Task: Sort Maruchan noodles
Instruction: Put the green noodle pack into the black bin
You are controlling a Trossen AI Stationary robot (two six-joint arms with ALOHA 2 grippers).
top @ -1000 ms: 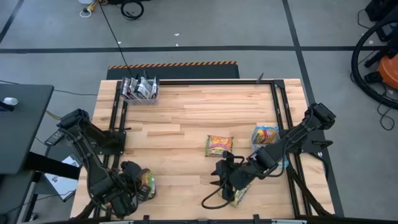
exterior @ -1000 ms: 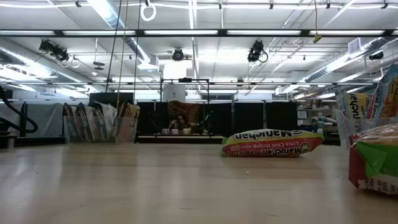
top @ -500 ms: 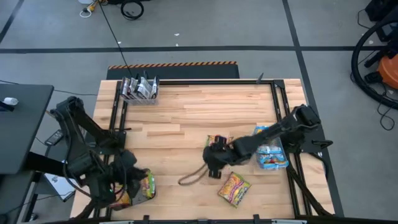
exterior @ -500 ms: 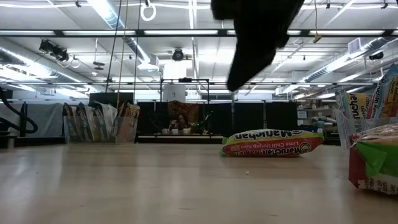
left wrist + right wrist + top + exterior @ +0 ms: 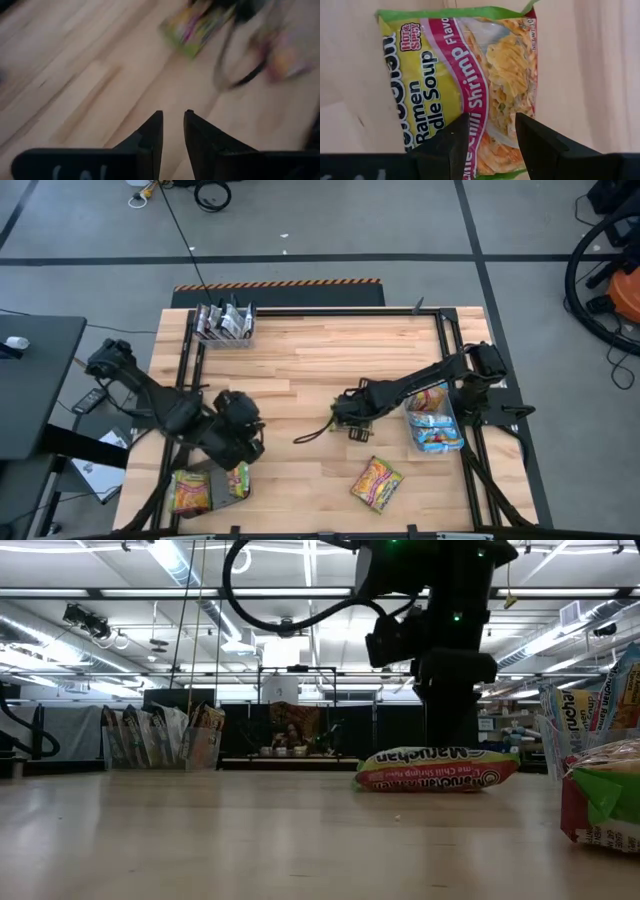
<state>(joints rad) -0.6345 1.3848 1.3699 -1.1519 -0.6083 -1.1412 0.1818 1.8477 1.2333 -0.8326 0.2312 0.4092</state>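
A Maruchan noodles packet [image 5: 455, 75], yellow with green edges and a pink band, lies flat near the table's middle [image 5: 437, 770]. My right gripper [image 5: 491, 122] is open right over it, pointing steeply down [image 5: 350, 420]. A second, orange packet [image 5: 377, 482] lies flat near the front edge. My left gripper [image 5: 173, 117] hangs above the table's near left part [image 5: 252, 442]. Its fingers stand a narrow gap apart with nothing between them. My right gripper comes at the packet from above, its two fingers [image 5: 452, 140] set over the packet's printed face near one short end. I cannot tell whether the fingertips touch the wrapper. The packet lies flat on the table.
A dark grey bin [image 5: 212, 498] at the near left holds an orange and a green packet. Another bin [image 5: 432, 442] at the right edge holds blue packets. A third bin [image 5: 225, 323] at the far left corner holds dark packets. A black cable [image 5: 312, 432] trails from my right arm.
My right gripper has gone from the orange packet near the front edge toward the far edge, tipped steeply down and sunk over the green-edged packet, staying open. My left gripper has risen from the near left bin and swung toward the table's middle, rolling as it went.
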